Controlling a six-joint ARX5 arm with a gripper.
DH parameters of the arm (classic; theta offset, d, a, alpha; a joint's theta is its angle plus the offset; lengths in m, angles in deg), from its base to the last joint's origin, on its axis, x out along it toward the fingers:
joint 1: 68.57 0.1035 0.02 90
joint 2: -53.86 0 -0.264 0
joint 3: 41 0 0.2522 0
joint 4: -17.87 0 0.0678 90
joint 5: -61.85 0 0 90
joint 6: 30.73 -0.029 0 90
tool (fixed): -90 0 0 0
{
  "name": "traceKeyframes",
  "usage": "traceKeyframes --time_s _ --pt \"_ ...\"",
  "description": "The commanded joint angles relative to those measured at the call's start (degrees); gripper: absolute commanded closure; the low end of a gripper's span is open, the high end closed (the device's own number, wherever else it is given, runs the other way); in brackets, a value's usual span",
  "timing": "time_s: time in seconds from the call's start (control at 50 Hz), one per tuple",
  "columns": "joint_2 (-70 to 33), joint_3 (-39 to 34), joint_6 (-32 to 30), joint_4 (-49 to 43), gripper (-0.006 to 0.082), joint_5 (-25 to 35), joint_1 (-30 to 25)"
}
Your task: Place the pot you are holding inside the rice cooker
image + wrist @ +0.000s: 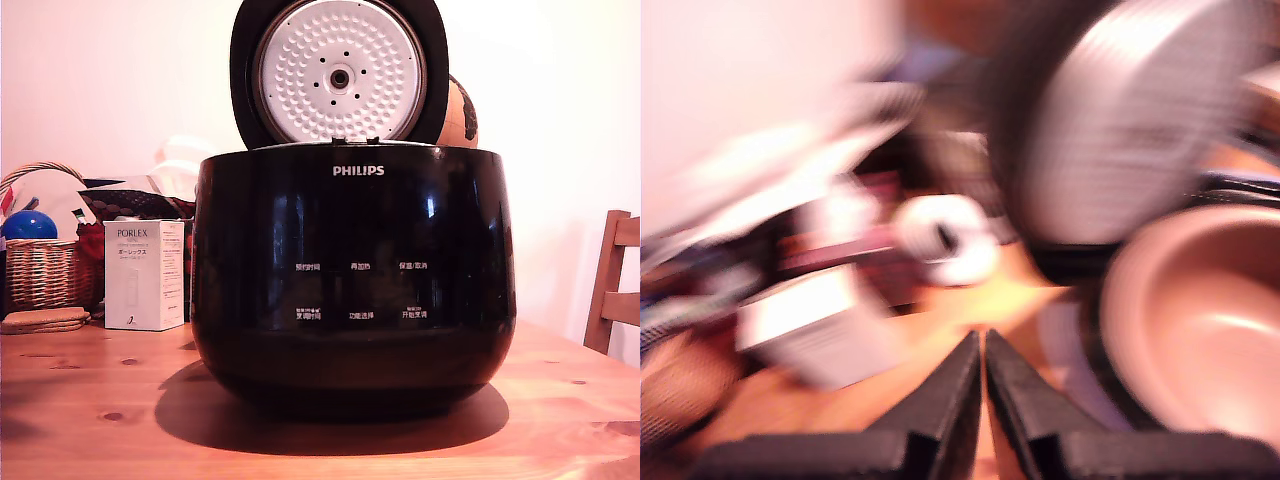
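The glossy black Philips rice cooker (352,270) stands mid-table in the exterior view, its lid (338,72) raised and the dimpled white inner plate facing the camera. Neither the pot nor the arm shows in that view. The wrist view is smeared by motion. My gripper (983,335) is shut, its two dark fingers pressed together with nothing between them. It hovers beside the cooker's open top (1200,320), where a round pinkish-brown bowl interior with a pale rim sits. This looks like the pot inside the cooker, though the blur leaves it unsure. The lid's plate (1120,120) stands behind it.
A white Porlex box (144,275), a wicker basket (45,265) with a blue ball and flat cork coasters (42,320) sit at the exterior view's left. A wooden chair (614,285) stands at its right. The wooden table (90,410) runs in front.
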Motion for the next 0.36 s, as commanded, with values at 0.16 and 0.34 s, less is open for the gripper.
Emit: traceKeyframes --time_s 0.16,0.34 --pt "0.59 0.15 0.31 0.46 0.0786 0.46 6.05" --pt "0.59 0.15 0.15 0.74 0.0786 0.72 6.51"
